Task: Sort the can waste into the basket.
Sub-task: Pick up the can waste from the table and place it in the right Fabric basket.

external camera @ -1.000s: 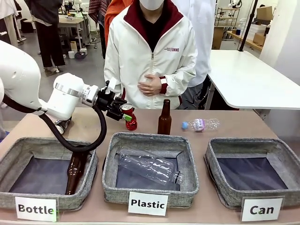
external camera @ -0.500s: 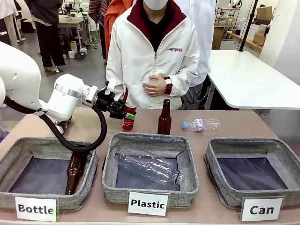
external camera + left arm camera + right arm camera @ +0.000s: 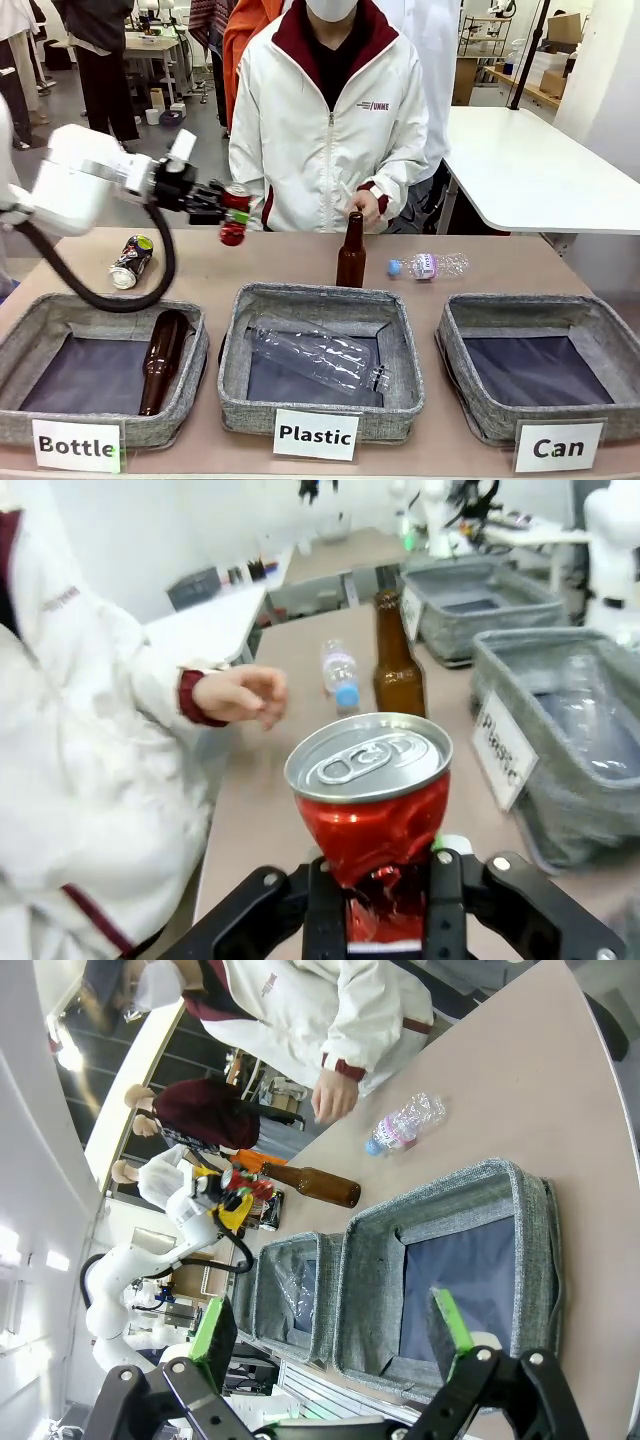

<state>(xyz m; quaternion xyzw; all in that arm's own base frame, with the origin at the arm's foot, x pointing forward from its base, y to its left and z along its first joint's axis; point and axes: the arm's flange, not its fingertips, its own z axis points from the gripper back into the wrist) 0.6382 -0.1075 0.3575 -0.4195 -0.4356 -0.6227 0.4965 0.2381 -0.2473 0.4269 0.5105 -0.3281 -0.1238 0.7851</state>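
A crushed shiny red can [image 3: 234,214] hangs in the air above the table's far left, and my left gripper [image 3: 228,212] is shut on it. In the left wrist view the red can [image 3: 375,805] stands silver end up between the two fingers [image 3: 445,905]. A dark printed can [image 3: 132,260] lies on the table left of it. The grey basket [image 3: 530,304] labelled "Can" sits at the front right with nothing inside. My right gripper [image 3: 332,1338] is open, nothing between its fingers, hovering near that basket [image 3: 440,1206].
A brown bottle [image 3: 351,252] stands mid-table with the person's hand [image 3: 365,210] a little way behind it. A small plastic bottle [image 3: 428,266] lies to its right. The "Plastic" basket [image 3: 320,296] holds a clear bottle, the "Bottle" basket [image 3: 60,310] a brown one.
My left arm has swung up and to the left with the red can, uncovering the dark can. The person's hand has moved from the waist toward the standing bottle.
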